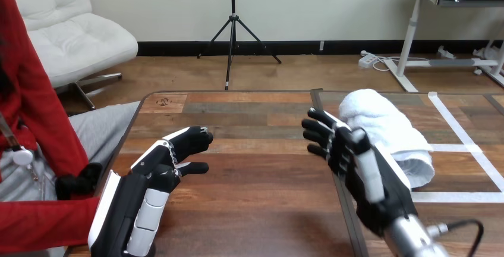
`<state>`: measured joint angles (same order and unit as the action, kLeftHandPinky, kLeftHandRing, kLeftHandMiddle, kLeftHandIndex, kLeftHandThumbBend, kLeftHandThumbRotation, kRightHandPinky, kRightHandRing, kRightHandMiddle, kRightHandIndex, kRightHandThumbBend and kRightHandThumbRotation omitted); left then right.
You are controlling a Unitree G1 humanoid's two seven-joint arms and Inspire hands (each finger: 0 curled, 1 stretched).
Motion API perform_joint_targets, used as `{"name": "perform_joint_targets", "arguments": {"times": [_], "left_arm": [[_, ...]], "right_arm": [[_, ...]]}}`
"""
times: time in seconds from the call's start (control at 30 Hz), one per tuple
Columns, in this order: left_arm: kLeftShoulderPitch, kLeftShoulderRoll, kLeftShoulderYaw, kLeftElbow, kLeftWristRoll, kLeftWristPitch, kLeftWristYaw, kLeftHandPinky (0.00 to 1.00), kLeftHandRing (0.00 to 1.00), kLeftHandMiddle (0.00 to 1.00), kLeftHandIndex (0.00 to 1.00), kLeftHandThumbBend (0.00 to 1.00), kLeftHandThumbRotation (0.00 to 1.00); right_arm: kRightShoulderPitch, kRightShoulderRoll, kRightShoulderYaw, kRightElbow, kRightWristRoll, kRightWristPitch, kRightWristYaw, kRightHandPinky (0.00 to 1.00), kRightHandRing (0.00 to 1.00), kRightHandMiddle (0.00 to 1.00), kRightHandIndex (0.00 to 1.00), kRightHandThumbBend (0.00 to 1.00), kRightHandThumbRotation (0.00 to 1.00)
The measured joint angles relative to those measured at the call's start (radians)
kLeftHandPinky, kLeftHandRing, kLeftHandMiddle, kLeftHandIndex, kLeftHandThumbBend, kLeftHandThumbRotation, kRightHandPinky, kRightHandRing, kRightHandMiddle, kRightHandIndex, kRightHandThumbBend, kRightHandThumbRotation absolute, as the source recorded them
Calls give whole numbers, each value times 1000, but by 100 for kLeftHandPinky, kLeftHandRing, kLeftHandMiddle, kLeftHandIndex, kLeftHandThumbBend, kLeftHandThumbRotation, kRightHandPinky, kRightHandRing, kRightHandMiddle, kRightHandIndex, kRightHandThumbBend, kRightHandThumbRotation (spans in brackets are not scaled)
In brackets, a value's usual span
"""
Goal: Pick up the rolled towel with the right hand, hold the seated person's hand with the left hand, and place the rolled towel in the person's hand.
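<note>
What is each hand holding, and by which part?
Nothing held. Right hand sits open beside the rolled towel, not wrapped round it; left hand is open above the table.

The rolled towel (389,127) is white and nubbly, a thick roll lying on its side on the wooden table (255,179) in the right half of the frame. Its long axis runs from upper left to lower right, with one rolled end facing the lower right. Its near-left flank is partly hidden behind the robot's right hand (362,165); whether the two touch cannot be told. The person's hand (77,181) sits at the lower left of the frame, at the end of a red sleeve, just off the table's left edge and well apart from the towel.
</note>
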<state>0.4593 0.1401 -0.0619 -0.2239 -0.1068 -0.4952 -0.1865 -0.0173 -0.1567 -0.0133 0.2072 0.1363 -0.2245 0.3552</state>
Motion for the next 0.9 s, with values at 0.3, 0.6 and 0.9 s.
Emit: {"name": "perform_joint_targets", "arguments": {"times": [0.3,0.6,0.9], "left_arm": [[0,1,0,1,0,0,0,69,81,78,74,77,100],[1,1,0,1,0,0,0,68,80,77,74,79,100],[1,1,0,1,0,0,1,68,81,78,74,79,100]], "right_arm": [[-139,-21,-1,148,-39,1,-31,87,90,90,91,98,100],[-278,-51,-1,322,-76,-3,-61,86,89,89,90,95,100],[-402,-79,-1,498,-104,-24,-93,86,89,88,89,94,100]]}}
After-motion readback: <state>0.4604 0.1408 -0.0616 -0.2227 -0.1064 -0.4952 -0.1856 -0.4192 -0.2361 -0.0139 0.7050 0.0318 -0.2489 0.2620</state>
